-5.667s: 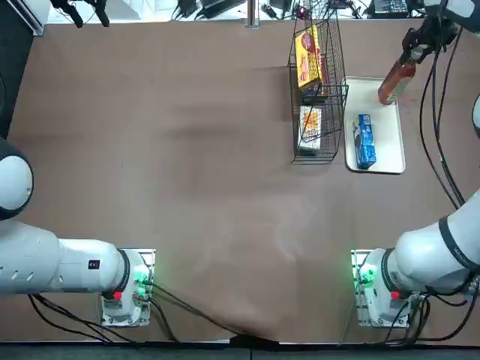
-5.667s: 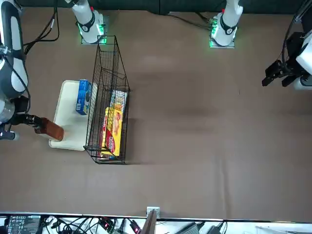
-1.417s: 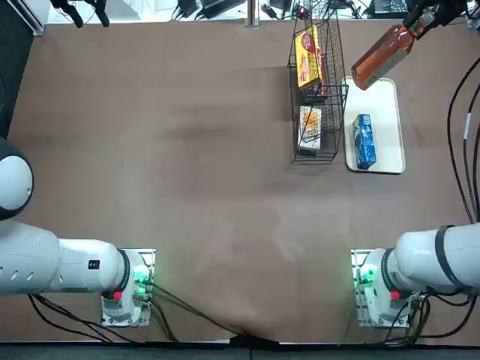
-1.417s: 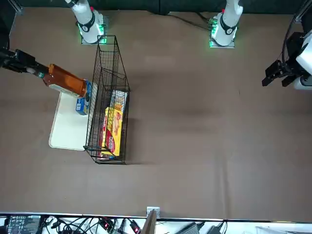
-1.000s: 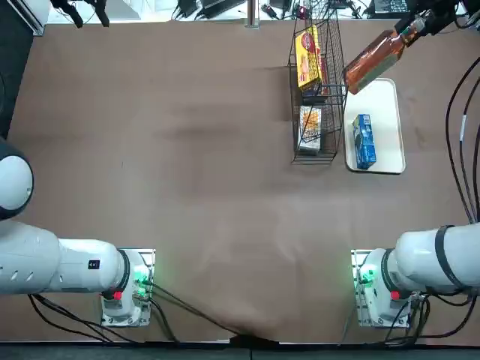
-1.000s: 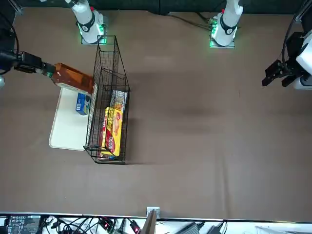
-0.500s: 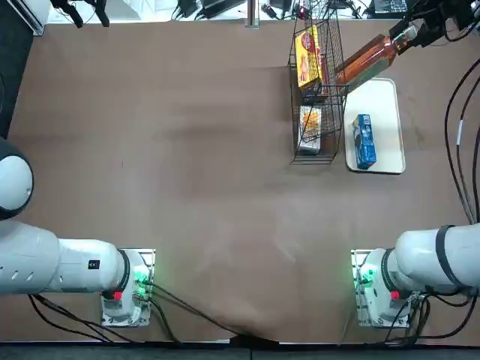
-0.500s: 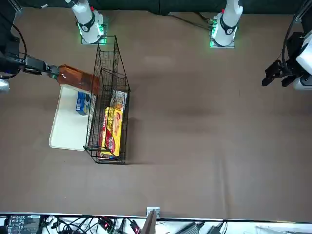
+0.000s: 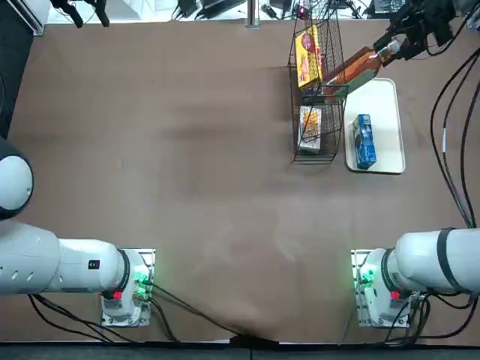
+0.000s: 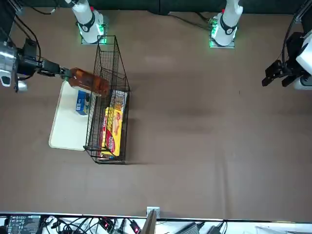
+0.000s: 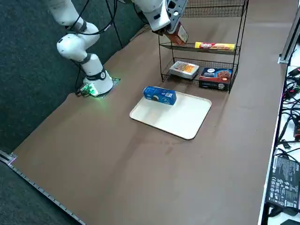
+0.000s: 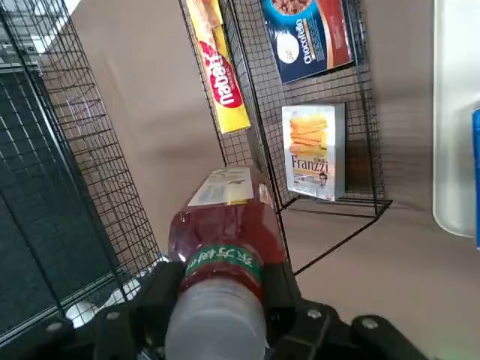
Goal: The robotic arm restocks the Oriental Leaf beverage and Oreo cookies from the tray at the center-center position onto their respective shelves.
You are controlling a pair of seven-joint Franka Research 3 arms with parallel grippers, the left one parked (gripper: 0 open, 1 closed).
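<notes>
My right gripper (image 9: 390, 46) is shut on the capped neck of the Oriental Leaf beverage (image 9: 351, 67), a bottle of reddish-brown tea held nearly level. The bottle's base (image 10: 100, 84) overlaps the open side of the black wire shelves (image 10: 109, 105), at an upper tier above the yellow packet (image 11: 214, 46). In the wrist view the bottle (image 12: 225, 221) fills the gap between the fingers (image 12: 161, 289). The blue Oreo cookies packet (image 9: 364, 140) lies on the cream tray (image 9: 382, 105) beside the rack, also seen in the side view (image 11: 160, 94).
The rack holds a yellow-and-red packet (image 12: 217, 71), a white-and-orange box (image 12: 315, 150) and a dark blue cookie box (image 12: 309, 36). Black cables hang from the right arm (image 9: 446, 127). The right arm's base (image 9: 379, 289) sits near the table's front edge.
The gripper has carried the bottle from over the tray's far end toward the rack and raised it, and the bottle's base now overlaps the rack's side. The Oreo packet has not moved.
</notes>
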